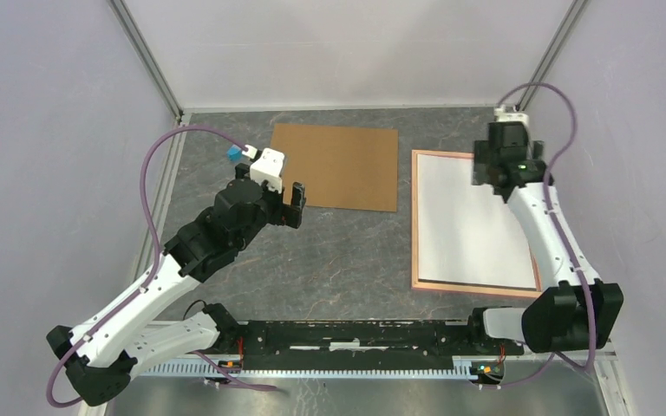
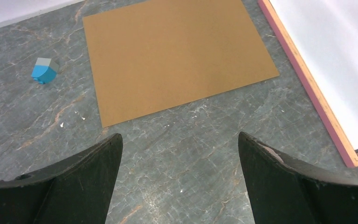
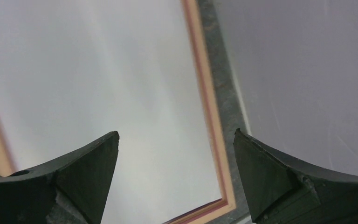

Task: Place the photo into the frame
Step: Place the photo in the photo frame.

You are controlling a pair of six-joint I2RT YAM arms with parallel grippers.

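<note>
1 salmon-pink wooden rectangular frame (image 1: pixel 415 221), flat, on my right | 1 white panel inside its rim | 1 photo, plain brown side up (image 1: pixel 338 165), left of frame, apart | 1 small blue-grey block (image 2: pixel 44 71) | my left pincer (image 2: pixel 179 137), spread wide, empty | my right pincer (image 3: pixel 176 133), spread wide over frame's far corner, empty

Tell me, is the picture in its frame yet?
Not yet: the photo lies brown side up, left of the frame. Nothing is in hand; the left gripper and right gripper hang open, empty. Still left: putting the photo into the frame.
</note>
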